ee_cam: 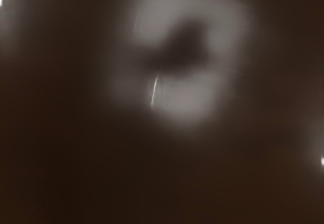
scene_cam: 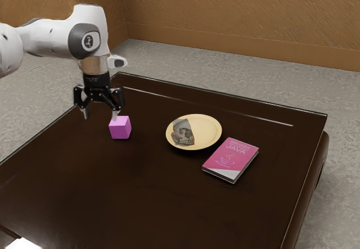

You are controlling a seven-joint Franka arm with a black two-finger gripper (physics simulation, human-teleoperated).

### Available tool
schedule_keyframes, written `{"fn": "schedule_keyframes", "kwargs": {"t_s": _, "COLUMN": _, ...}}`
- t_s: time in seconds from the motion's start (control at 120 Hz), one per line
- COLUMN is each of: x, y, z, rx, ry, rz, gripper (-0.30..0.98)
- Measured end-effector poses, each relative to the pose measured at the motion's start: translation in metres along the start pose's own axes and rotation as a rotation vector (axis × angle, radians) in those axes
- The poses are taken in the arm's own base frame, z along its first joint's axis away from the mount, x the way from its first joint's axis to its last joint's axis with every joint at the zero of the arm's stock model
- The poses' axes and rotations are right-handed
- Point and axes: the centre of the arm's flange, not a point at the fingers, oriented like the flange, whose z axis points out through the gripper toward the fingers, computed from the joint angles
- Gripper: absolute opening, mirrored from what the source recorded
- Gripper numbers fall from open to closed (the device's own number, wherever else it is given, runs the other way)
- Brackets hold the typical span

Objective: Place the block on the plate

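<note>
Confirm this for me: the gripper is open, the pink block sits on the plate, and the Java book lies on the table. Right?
Not quite: the exterior view shows the pink block on the table, not on the plate. The rest stands: the gripper is open, and the Java book lies on the table.

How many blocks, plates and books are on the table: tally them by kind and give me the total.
Pink-purple block: 1
Pale yellow plate: 1
Pink book: 1
Total: 3
</note>
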Motion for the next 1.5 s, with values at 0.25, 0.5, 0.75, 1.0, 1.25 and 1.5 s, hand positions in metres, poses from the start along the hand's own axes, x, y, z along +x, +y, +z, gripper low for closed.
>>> {"fn": "schedule_keyframes", "kwargs": {"t_s": 0.25, "x": 0.074, "y": -0.010, "z": -0.003, "rx": 0.019, "ry": 0.107, "rz": -0.060, "gripper": 0.69}}
{"fn": "schedule_keyframes", "kwargs": {"t_s": 0.5, "x": 0.129, "y": -0.039, "z": 0.006, "rx": -0.005, "ry": 0.143, "rz": -0.121, "gripper": 0.69}}
{"fn": "schedule_keyframes", "kwargs": {"t_s": 0.75, "x": 0.164, "y": -0.037, "z": 0.054, "rx": -0.062, "ry": 0.105, "rz": -0.113, "gripper": 0.69}}
{"fn": "schedule_keyframes", "kwargs": {"t_s": 1.0, "x": 0.184, "y": -0.046, "z": 0.076, "rx": -0.073, "ry": 0.105, "rz": -0.111, "gripper": 0.69}}
{"fn": "schedule_keyframes", "kwargs": {"t_s": 1.25, "x": 0.200, "y": -0.049, "z": 0.118, "rx": -0.090, "ry": 0.058, "rz": -0.106, "gripper": 0.69}}
{"fn": "schedule_keyframes", "kwargs": {"t_s": 1.5, "x": 0.207, "y": -0.052, "z": 0.127, "rx": -0.099, "ry": 0.052, "rz": -0.102, "gripper": 0.69}}
